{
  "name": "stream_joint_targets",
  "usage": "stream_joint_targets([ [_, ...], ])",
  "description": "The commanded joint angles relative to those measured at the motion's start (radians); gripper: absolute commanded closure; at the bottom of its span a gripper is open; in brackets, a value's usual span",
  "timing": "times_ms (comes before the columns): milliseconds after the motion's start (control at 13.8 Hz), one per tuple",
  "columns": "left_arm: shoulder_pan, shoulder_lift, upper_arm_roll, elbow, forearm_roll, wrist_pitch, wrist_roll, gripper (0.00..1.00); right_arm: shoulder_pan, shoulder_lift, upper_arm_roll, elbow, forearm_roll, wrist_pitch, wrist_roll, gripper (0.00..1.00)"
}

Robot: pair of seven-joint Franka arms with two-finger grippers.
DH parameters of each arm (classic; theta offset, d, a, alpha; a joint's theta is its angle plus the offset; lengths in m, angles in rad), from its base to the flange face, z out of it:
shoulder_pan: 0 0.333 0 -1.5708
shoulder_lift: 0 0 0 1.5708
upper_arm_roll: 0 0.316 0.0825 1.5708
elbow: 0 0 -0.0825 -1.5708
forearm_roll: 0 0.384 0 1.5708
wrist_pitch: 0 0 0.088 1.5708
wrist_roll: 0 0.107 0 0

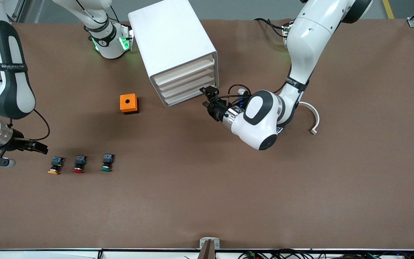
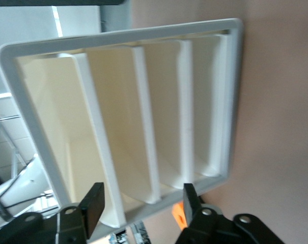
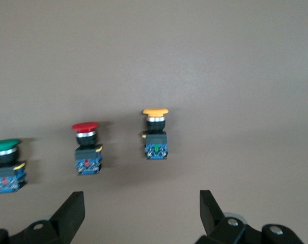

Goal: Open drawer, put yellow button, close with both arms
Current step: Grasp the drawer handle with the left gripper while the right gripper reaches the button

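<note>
left gripper [image 1: 207, 98] sat open facing the shut drawer [image 1: 183, 72], while right gripper [image 1: 36, 145], open and empty, was the arm near the yellow button [image 1: 55, 166], lying cap toward the front camera.

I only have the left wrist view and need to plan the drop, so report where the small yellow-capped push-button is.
Observer: The yellow-capped push-button lies on the brown table toward the right arm's end, nearer the front camera than the boxy white four-drawer cabinet.
Operator: Tell me what's beside it.
Observer: It ends a row of three. A red-capped button is in the middle and a green-capped button is at the end toward the left arm.
Operator: Give me the right tool.
Observer: The right tool is open and empty, pointed at the yellow-capped push-button.
</note>
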Motion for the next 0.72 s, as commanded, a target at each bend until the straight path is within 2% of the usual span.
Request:
stream_joint_targets([
  [0,-0.033,0.010,0.007,0.017,-0.072,-0.068,-0.045,0.31,-0.032,0.049,0.016,-0.007,-0.006,0.079,0.003,0.00],
  [72,-0.051,0.011,0.007,0.017,-0.081,-0.077,-0.052,0.31,-0.040,0.079,0.016,-0.007,-0.003,0.110,0.003,0.00],
  [362,-0.099,0.030,-0.004,0.016,-0.095,-0.079,-0.052,0.43,-0.052,0.190,0.017,-0.005,0.006,0.227,0.003,0.00],
  [579,-0.107,0.045,-0.004,0.016,-0.098,-0.079,-0.049,0.44,-0.051,0.233,0.017,-0.005,0.007,0.241,0.004,0.00],
  [651,-0.108,0.051,-0.005,0.016,-0.098,-0.079,-0.049,0.47,-0.051,0.245,0.019,-0.005,0.009,0.242,0.004,0.00],
])
